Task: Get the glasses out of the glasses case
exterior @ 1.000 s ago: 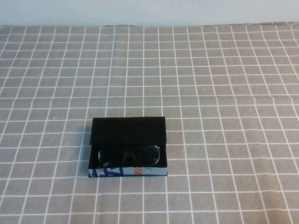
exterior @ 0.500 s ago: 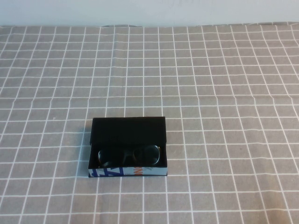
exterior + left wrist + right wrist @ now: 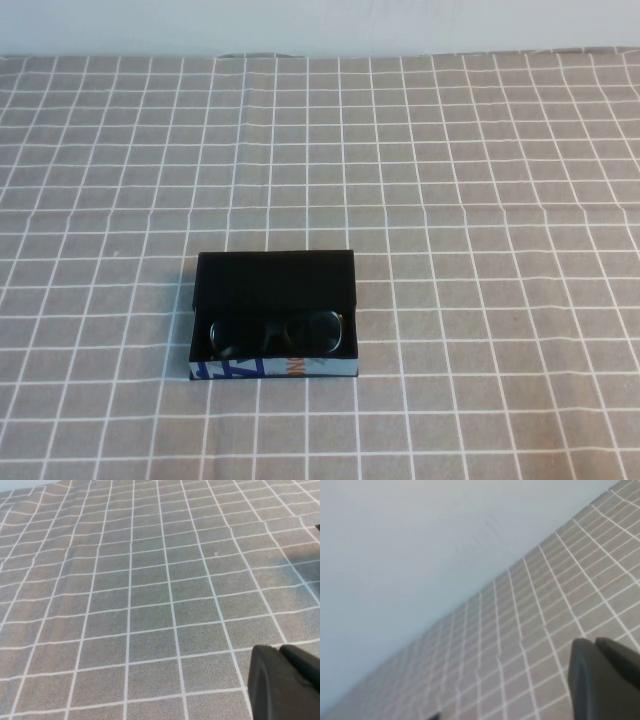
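On the worktop (image 3: 480, 200) nothing has shifted: glasses (image 3: 276, 333) lie inside the open glasses case (image 3: 273, 280). Left claw (image 3: 285, 682) and right claw (image 3: 602, 680) show only partly, off to the side; open or closed, I cannot tell. Retrieval not begun.

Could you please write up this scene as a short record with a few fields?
surface: grey tablecloth with a white grid
case: black glasses case, lid open, blue-and-white printed side facing the robot
glasses: black glasses lying inside the case, not yet taken out
left gripper: only a dark part shows in the left wrist view, above bare cloth; absent from the high view
right gripper: only a dark part shows in the right wrist view, aimed toward the cloth's far edge and a pale wall; absent from the high view
contact: neither gripper touches the case
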`<act>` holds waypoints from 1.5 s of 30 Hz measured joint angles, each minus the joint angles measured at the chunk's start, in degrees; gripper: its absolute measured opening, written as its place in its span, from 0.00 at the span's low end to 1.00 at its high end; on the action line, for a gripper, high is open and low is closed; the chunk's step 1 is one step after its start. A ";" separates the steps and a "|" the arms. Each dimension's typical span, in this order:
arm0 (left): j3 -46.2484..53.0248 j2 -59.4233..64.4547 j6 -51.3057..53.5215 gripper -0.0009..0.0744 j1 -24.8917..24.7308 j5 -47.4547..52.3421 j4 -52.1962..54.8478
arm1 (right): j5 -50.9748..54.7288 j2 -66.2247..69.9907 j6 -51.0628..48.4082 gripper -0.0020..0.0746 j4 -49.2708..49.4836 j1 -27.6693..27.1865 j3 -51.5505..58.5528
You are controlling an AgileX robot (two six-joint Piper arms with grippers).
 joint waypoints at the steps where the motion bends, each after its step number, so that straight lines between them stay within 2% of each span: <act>1: 0.00 0.00 0.00 0.01 0.00 0.00 0.00 | -0.37 0.00 0.00 0.00 2.16 0.00 0.00; 5: 0.00 0.00 0.00 0.01 0.00 0.00 0.00 | 2.99 0.00 0.00 0.00 9.01 0.00 -0.16; 9: 0.00 0.00 0.00 0.01 0.00 0.00 0.00 | 15.95 6.62 0.12 0.00 8.41 0.00 -6.13; 14: 0.00 0.00 0.00 0.01 0.00 0.00 0.00 | 34.58 25.63 0.12 0.00 -3.23 0.00 -19.03; 17: 0.00 0.00 0.00 0.01 0.00 0.00 0.00 | 41.20 36.72 -0.26 0.00 -11.00 0.00 -27.07; 22: 0.00 0.00 0.00 0.01 0.00 0.00 0.00 | 46.78 53.56 -4.70 0.00 -16.74 0.38 -40.42; 25: 0.00 0.00 0.00 0.01 0.00 0.00 0.00 | 47.78 62.04 -6.33 0.00 -19.34 4.16 -48.02; 32: 0.00 0.00 0.00 0.01 0.00 0.00 0.00 | 49.16 80.06 -6.36 0.00 -30.03 22.31 -66.58; 35: 0.00 0.00 0.00 0.01 0.00 0.00 0.00 | 50.20 86.55 -9.75 0.00 -34.22 28.47 -73.57; 41: 0.00 0.00 0.00 0.01 0.00 0.00 0.00 | 52.97 98.61 -22.43 0.02 -35.88 35.65 -87.08; 45: 0.00 0.00 0.00 0.01 0.00 0.00 0.00 | 55.53 105.89 -31.26 0.15 -35.77 37.77 -94.46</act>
